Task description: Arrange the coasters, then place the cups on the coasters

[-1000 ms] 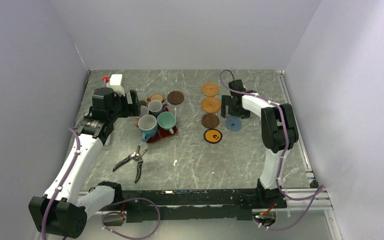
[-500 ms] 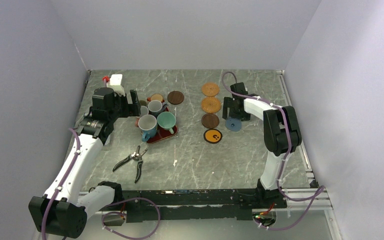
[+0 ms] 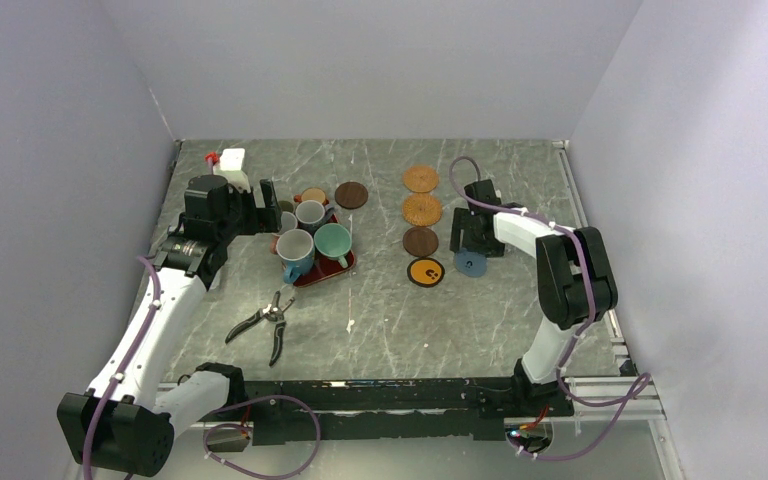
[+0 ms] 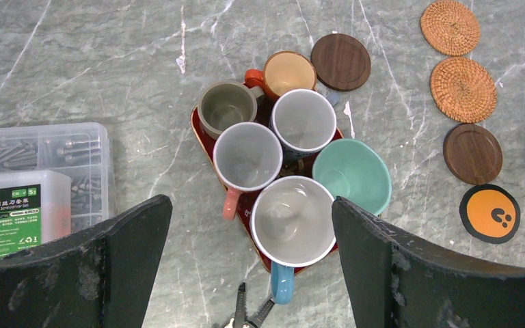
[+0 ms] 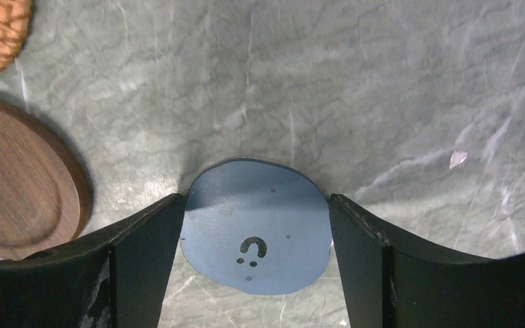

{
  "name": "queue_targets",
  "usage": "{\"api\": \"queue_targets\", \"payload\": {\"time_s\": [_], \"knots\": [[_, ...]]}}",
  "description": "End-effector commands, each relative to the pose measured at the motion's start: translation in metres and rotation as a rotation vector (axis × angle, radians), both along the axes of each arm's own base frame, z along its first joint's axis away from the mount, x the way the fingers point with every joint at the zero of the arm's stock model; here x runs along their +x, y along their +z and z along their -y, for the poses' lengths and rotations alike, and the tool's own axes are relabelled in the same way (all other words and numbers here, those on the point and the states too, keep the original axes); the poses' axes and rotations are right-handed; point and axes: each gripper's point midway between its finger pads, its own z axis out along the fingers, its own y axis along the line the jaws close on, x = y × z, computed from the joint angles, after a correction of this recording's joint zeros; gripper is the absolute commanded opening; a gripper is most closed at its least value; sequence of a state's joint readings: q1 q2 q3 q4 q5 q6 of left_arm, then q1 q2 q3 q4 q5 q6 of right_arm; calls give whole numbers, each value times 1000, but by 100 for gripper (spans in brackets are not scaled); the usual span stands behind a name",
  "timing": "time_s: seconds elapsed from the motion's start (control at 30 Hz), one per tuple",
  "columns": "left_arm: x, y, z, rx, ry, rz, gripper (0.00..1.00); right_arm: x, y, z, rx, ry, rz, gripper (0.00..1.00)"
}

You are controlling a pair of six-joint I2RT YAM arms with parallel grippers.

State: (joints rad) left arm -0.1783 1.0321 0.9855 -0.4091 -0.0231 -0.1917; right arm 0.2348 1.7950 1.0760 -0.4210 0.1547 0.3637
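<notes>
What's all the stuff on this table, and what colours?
cups: six, olive, orange-brown, grey-white, pink-handled white, teal, blue-and-white; crowded on the tray
tray: one, red, left of centre
coasters: six; two woven orange, dark brown and orange-faced black lined up right of centre; second dark brown beside the tray; blue next to the line
shears: one, black-handled, nearer than the tray
plastic box: one, clear, left of the tray
table: one, grey marble
left gripper: one, black, open, left of the tray
right gripper: one, black, fingers either side of the blue coaster, grip unclear
</notes>
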Motion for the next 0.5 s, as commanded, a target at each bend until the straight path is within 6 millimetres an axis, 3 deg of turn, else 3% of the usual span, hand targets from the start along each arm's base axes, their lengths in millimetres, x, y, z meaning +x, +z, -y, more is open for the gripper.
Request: {"api": "queue_targets", "payload": {"time_s": [0.0, 0.27, 0.47], "knots": [[4, 15, 1, 3, -10, 45, 94, -79, -35, 0, -11, -14, -256, 79], [3, 15, 2, 3, -12, 46, 94, -124, -44, -11, -42, -9, -336, 79], [3, 16, 3, 2, -12, 49, 94, -142, -43, -10, -52, -36, -350, 79]]}}
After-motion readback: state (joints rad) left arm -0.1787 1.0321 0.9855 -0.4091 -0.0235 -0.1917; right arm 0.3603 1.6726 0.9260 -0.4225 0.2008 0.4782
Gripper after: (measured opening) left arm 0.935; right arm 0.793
